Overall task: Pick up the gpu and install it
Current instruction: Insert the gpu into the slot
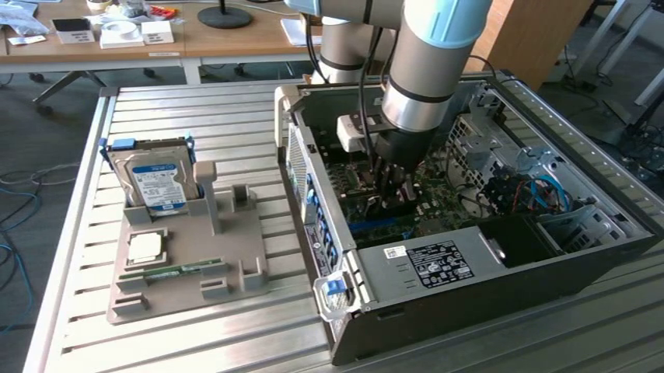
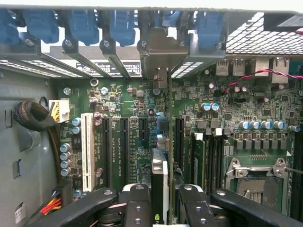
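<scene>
One gpu (image 2: 160,165) stands edge-on, clamped in the gripper (image 2: 161,201).

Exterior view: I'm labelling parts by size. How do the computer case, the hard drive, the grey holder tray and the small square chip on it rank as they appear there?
1. Computer case
2. Grey holder tray
3. Hard drive
4. Square chip

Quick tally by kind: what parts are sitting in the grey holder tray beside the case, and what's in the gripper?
Hard drive: 1, upright in the holder tray
CPU chip: 1, flat on the tray
Memory stick: 1, lying on the tray
GPU: 1, edge-on between the gripper fingers, above the motherboard
Total: 4
</scene>
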`<state>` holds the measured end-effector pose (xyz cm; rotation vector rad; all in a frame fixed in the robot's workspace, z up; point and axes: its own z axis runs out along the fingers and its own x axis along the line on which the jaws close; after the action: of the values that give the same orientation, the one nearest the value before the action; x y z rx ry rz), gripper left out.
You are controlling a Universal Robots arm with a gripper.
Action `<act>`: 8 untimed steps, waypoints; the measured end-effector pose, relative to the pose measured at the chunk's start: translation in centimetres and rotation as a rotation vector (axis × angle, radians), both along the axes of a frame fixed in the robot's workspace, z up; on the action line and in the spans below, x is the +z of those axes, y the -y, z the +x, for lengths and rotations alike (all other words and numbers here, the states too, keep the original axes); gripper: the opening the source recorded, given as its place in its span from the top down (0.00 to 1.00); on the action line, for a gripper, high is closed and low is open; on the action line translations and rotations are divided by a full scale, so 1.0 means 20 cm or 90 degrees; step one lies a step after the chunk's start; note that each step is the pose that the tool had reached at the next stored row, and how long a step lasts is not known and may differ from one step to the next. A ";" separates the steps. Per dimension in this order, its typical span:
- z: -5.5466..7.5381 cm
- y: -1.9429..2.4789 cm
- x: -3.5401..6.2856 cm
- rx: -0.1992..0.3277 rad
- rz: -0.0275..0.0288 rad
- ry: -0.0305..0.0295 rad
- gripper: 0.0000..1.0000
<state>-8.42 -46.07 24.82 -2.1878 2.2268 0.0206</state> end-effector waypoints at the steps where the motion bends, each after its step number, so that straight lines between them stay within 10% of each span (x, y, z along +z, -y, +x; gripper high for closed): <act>1: 0.00 0.000 0.000 0.000 0.0000 0.0000 0.73; 8: 0.00 0.005 -0.001 0.000 -0.0001 0.0000 0.73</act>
<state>-8.39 -46.17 24.80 -2.1879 2.2268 0.0205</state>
